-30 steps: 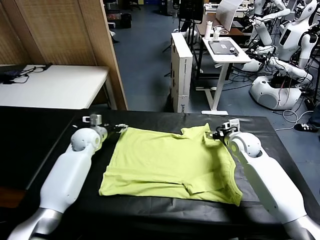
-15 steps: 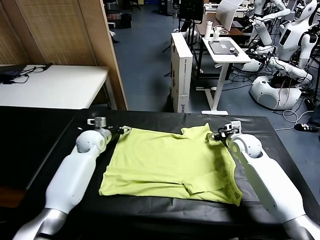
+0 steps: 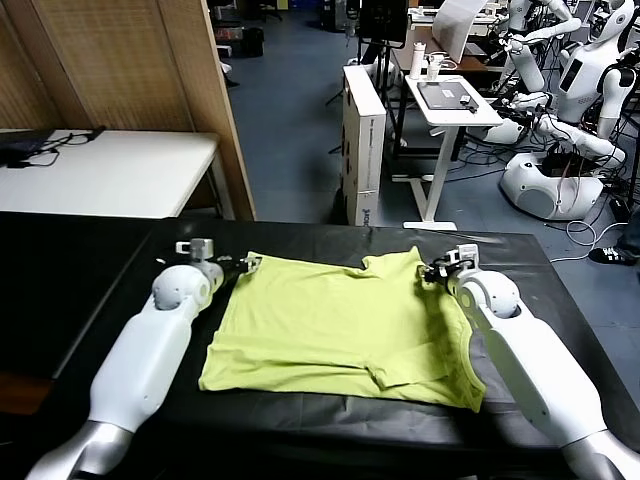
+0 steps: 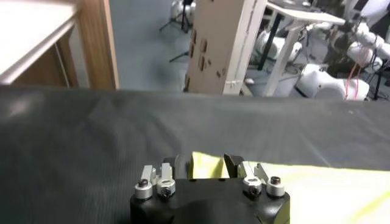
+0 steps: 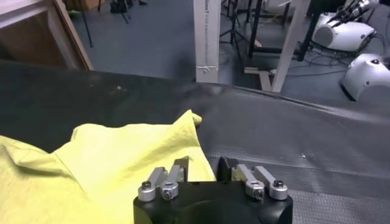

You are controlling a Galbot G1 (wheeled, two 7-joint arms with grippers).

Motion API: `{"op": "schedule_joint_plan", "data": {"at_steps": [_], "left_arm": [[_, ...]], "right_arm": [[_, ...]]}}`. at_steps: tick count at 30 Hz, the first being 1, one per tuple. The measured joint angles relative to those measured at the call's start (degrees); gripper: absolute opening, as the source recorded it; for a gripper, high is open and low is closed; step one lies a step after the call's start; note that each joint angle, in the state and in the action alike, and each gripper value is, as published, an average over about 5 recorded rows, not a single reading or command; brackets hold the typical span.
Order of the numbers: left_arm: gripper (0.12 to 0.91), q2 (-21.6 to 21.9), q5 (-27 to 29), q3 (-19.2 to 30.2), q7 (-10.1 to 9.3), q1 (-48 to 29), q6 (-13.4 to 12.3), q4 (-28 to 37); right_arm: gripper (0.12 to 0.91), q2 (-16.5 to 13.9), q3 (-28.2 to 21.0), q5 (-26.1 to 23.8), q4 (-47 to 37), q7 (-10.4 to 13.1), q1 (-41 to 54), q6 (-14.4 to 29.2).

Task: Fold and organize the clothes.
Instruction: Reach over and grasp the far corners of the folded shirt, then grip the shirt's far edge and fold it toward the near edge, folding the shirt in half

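Lime yellow-green cotton T-shirt (image 3: 335, 325) lies flat mid-frame on the black table (image 3: 100, 270). Left gripper (image 4: 208, 164) and right gripper (image 5: 204, 169) each straddle an upper corner, the left still mostly open, the right nearly closed around cloth.

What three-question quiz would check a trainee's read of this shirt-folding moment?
1. True or false: the T-shirt lies spread flat on the black table.
2. Which part of the shirt is each end effector at?
3. Multiple choice: what stands on the floor just beyond the table? A) a tall white box B) a red bin C) a ladder

Key:
1. True.
2. The left end effector is at the far left corner; the right end effector is at the far right corner. The left is still mostly open around the edge, the right nearly closed.
3. A, the white box.
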Motion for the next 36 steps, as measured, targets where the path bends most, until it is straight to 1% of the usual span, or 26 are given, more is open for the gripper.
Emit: {"op": "schedule_joint_plan", "data": {"at_steps": [3, 5, 7, 8, 13, 15, 17, 21, 25, 31, 36], "left_arm": [[0.620, -0.1, 0.1, 0.1, 0.18, -0.3, -0.2, 0.5], [0.605, -0.2, 0.0, 0.1, 0.27, -0.3, -0.2, 0.6], [0.565, -0.2, 0.0, 0.1, 0.35, -0.2, -0.2, 0.6], [0.531, -0.2, 0.1, 0.2, 0.37, -0.1, -0.2, 0.6], [0.263, -0.3, 0.3, 0.1, 0.77, 0.3, -0.4, 0.3], [0.187, -0.1, 0.3, 0.1, 0.84, 0.6, -0.4, 0.0], [0.149, 0.2, -0.2, -0.1, 0.63, 0.9, -0.5, -0.7], [0.146, 1.1, -2.6, -0.6, -0.41, 2.0, 0.0, -2.9], [0.146, 2.6, -6.1, -1.7, -1.95, 4.1, 1.2, -6.9], [0.146, 5.5, -10.6, -4.7, -4.15, 9.6, 3.2, -16.7], [0.146, 8.1, -13.0, -8.0, -5.47, 16.8, 3.9, -26.1]], "right_arm": [[0.139, 0.0, 0.0, 0.0, 0.0, 0.0, 0.0, 0.1], [0.140, 0.0, 0.0, 0.0, 0.0, 0.0, 0.0, 0.1], [0.140, 0.0, 0.0, 0.0, 0.1, 0.0, 0.0, 0.4], [0.140, 0.1, 0.0, 0.0, 0.1, 0.0, 0.0, 0.8], [0.140, -0.2, 0.8, 0.7, 1.6, 0.3, -0.8, 3.8], [0.140, -0.6, 1.4, 1.5, 2.8, 0.6, -1.3, 4.9], [0.140, -1.1, 2.1, 2.7, 4.3, 1.1, -2.0, 5.5], [0.140, -2.3, 3.7, 4.9, 8.4, 2.0, -3.8, 5.5], [0.140, -3.8, 5.7, 6.2, 13.1, 3.3, -6.6, 3.8], [0.140, -6.8, 9.0, 6.6, 20.7, 5.5, -12.1, 0.2], [0.140, -9.3, 11.9, 6.9, 26.7, 6.3, -17.3, -1.6]]}}
